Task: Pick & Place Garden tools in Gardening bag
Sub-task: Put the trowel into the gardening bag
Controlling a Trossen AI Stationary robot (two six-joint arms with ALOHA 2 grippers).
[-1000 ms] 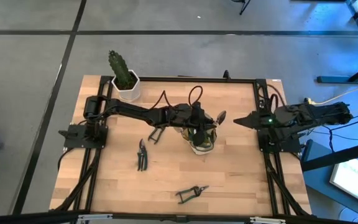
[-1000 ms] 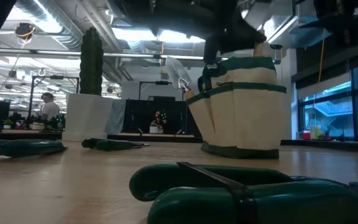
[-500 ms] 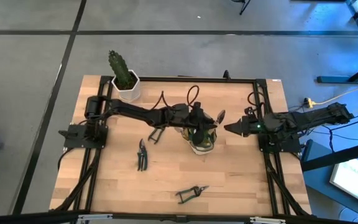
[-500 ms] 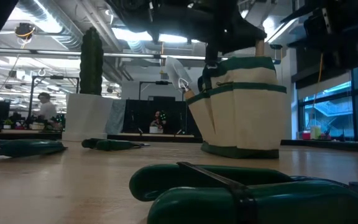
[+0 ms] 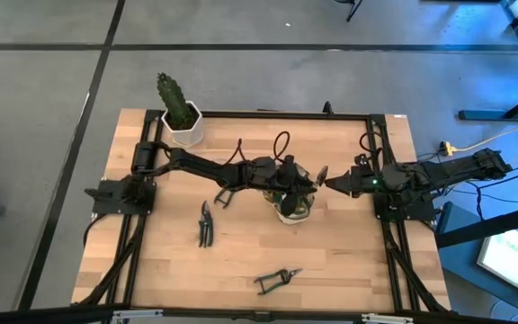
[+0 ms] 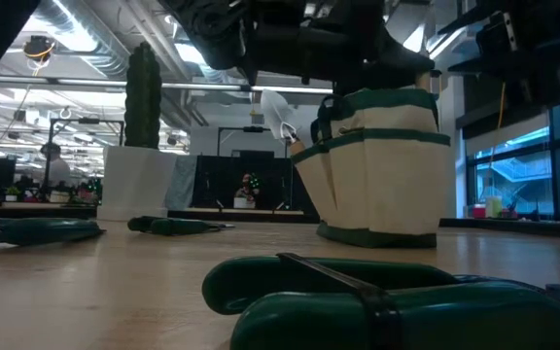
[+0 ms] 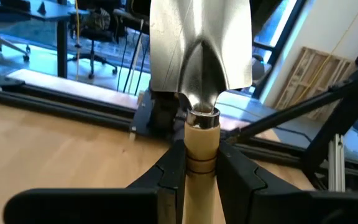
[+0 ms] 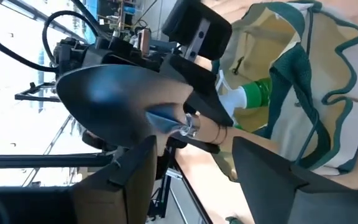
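The tan and green gardening bag stands upright mid-table and also shows in the low view. My left gripper is above it, shut on a wooden-handled silver trowel whose blade points toward the table's right edge. My right gripper is open, right beside the blade; I see no touch. A green spray bottle sits inside the bag. Another silver tool head sticks up from the bag's left side. My left gripper pinches the trowel's wooden handle between its two fingers, just behind the metal collar. The fingers lie along the handle, and the blade sticks out past them toward the table's right edge. The trowel is lifted clear above the bag.
Black pruning shears lie left of the bag, a second pair lies near the front edge, and a dark tool lies under my left arm. A cactus in a white pot stands at the far left corner.
My right gripper has gone toward the table's left edge, from its resting place up to the trowel's blade beside the bag. My left arm has sunk a little over the bag, still holding the trowel.
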